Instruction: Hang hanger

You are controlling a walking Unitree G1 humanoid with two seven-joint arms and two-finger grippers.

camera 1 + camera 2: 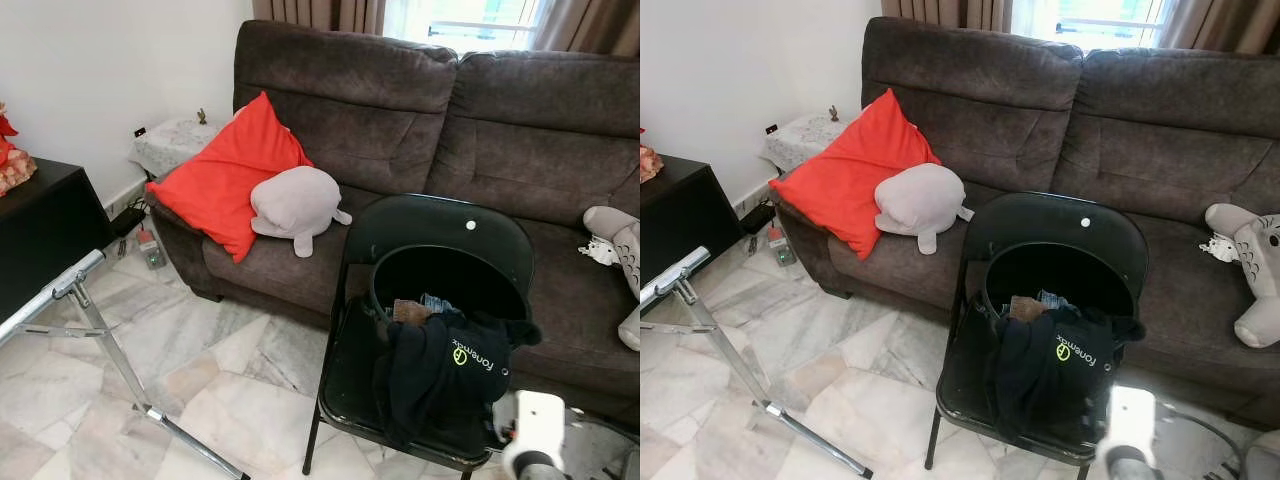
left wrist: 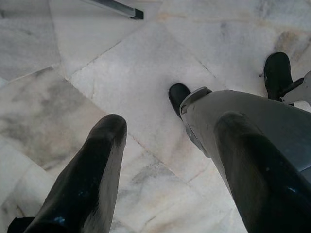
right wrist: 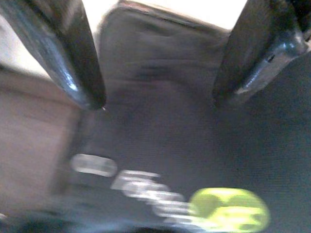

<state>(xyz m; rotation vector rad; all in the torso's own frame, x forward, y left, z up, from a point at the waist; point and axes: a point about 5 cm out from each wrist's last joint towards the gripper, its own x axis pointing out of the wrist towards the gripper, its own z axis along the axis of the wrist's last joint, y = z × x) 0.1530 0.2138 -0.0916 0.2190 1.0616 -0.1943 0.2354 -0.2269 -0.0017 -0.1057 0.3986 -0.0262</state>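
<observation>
A black folding chair (image 1: 420,300) stands on the marble floor (image 1: 200,360) directly in front of a dark brown sofa (image 1: 480,130). A black garment (image 1: 440,375) with a yellow-green logo and white lettering hangs over the front rim of a black bin on the chair seat. Whether a hanger sits inside the garment cannot be told.

The right gripper (image 3: 158,104) hovers just over the black garment, its two black fingers (image 3: 73,58) set apart with nothing between them; the logo lies just beyond the fingertips. The right wrist view is blurred. In the head views the right arm (image 1: 535,430) appears as a white and silver shape at the near right, beside the chair's near right corner.

The left gripper (image 2: 184,165) points down at the floor, fingers spread wide and empty, beside the robot's own leg.

On the sofa's left end rest a red cushion (image 1: 225,180) and a grey plush toy (image 1: 295,205), touching. A chrome rack frame (image 1: 100,340) stands at the near left, beside a black cabinet (image 1: 40,235).
</observation>
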